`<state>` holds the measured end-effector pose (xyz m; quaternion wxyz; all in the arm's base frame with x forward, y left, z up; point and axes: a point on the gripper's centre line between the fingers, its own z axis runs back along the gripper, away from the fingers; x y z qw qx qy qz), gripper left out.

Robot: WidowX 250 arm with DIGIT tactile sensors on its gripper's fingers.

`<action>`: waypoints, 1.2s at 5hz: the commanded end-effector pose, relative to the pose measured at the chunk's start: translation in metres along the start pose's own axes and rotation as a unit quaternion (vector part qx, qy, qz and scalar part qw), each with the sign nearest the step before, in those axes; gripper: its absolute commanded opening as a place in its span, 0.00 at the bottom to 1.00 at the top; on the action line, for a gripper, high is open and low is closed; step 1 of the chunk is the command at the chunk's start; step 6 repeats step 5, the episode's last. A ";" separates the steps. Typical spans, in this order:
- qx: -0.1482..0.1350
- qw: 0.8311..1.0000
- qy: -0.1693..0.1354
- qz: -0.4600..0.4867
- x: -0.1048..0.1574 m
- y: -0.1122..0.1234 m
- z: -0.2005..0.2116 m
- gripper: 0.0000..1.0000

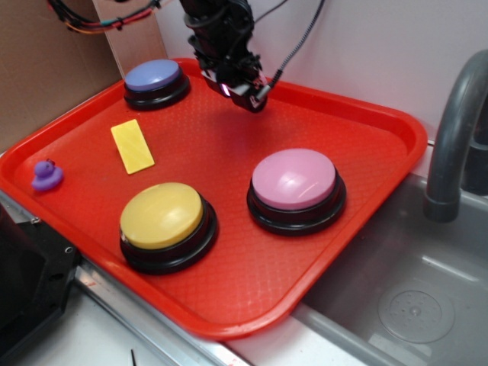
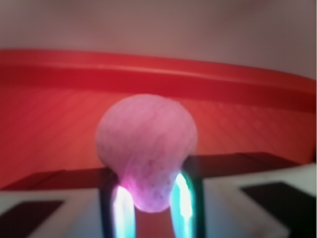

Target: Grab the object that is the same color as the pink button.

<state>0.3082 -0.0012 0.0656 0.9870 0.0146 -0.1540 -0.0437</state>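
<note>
In the wrist view the small pink ball (image 2: pixel 146 144), knitted and bumpy, is squeezed between my two fingers, and my gripper (image 2: pixel 152 201) is shut on its lower part. The exterior view shows my gripper (image 1: pixel 245 93) over the back middle of the red tray (image 1: pixel 366 122); only a faint pink glow shows between the fingers there, and whether the ball touches the tray I cannot tell. The large pink button (image 1: pixel 296 187), with its glossy dome and black base, sits on the tray's right side, well in front of the gripper.
A yellow-domed button (image 1: pixel 164 223) stands at the tray's front. A blue-purple button (image 1: pixel 155 81) is at the back left, a flat yellow rectangle (image 1: pixel 132 145) and a purple toy duck (image 1: pixel 46 176) to the left. A grey faucet (image 1: pixel 457 130) and sink (image 1: pixel 412 305) lie right.
</note>
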 end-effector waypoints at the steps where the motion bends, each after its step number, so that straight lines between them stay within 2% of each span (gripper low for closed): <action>1: 0.001 0.990 0.103 0.095 -0.027 0.003 0.076 0.00; 2: -0.002 0.982 0.143 0.122 -0.030 -0.001 0.102 0.00; 3: -0.009 0.978 0.170 0.122 -0.037 0.005 0.116 0.00; 4: -0.009 0.979 0.171 0.112 -0.040 0.009 0.115 0.00; 5: 0.012 0.979 0.172 0.107 -0.037 0.009 0.109 0.00; 6: 0.012 0.979 0.172 0.107 -0.037 0.009 0.109 0.00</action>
